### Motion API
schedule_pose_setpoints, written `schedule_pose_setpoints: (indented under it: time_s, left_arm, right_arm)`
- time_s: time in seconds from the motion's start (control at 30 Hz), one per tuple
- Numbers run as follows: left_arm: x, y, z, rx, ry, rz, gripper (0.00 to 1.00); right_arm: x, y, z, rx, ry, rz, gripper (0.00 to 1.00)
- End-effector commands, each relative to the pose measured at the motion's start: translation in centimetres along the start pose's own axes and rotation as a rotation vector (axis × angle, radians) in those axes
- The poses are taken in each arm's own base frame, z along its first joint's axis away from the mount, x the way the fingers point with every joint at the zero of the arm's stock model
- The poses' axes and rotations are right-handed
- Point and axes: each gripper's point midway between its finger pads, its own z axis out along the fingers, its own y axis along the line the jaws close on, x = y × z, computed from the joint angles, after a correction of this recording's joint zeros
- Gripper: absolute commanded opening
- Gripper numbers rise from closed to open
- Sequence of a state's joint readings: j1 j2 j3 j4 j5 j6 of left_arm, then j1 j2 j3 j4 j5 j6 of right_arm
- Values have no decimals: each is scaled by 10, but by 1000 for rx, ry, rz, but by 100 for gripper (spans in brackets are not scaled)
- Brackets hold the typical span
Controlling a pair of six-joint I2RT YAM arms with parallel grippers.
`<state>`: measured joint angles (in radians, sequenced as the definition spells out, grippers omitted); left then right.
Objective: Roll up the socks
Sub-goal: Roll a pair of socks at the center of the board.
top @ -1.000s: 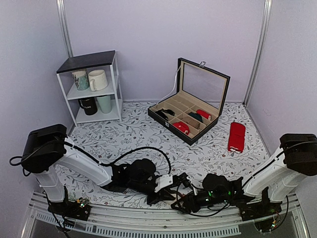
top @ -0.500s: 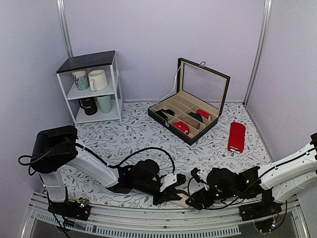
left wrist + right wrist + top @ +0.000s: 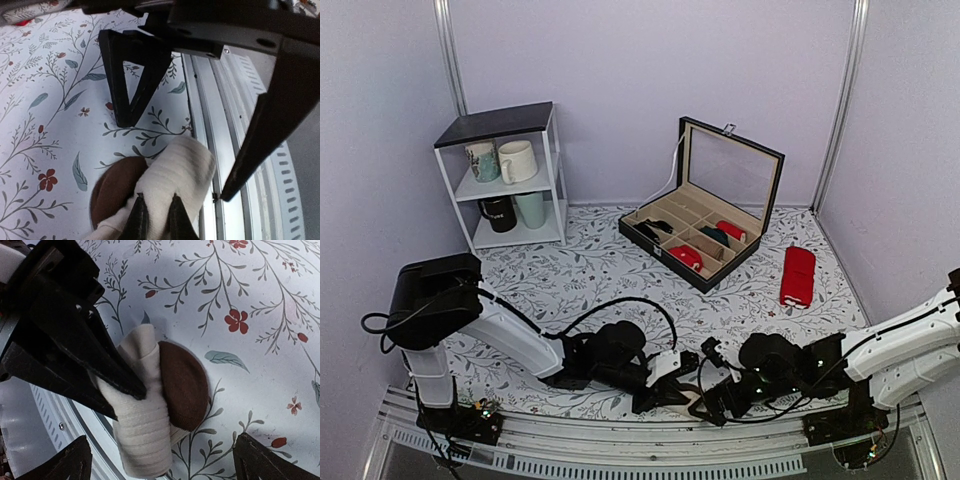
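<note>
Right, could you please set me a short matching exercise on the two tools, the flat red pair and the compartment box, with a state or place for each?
Things:
1. left tool
2. right tool
3. red pair
4. compartment box

States or places:
A. lid raised, towards the back of the table
B. shut on the cream and brown socks
C. lying flat, to the right of the box
D. open wide, a finger on each side of the socks

Pairs: 1-B, 2-D, 3-C, 4-A.
</note>
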<state>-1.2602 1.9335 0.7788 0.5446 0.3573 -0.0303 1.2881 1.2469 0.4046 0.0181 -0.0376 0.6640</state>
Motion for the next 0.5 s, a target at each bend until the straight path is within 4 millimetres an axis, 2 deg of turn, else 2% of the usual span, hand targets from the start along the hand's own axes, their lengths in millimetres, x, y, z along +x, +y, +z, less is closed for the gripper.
schedule_pose_setpoints:
  time_s: [0.0,0.47]
  left_arm:
    - [153,-6,-18,-14,491,-167,0]
    - [155,-6,-18,-7,492,-172,0]
  right_arm:
    - [-11,7,6,-48,-43,-35,100]
    - [14,-3,31,-51,47,-48,95]
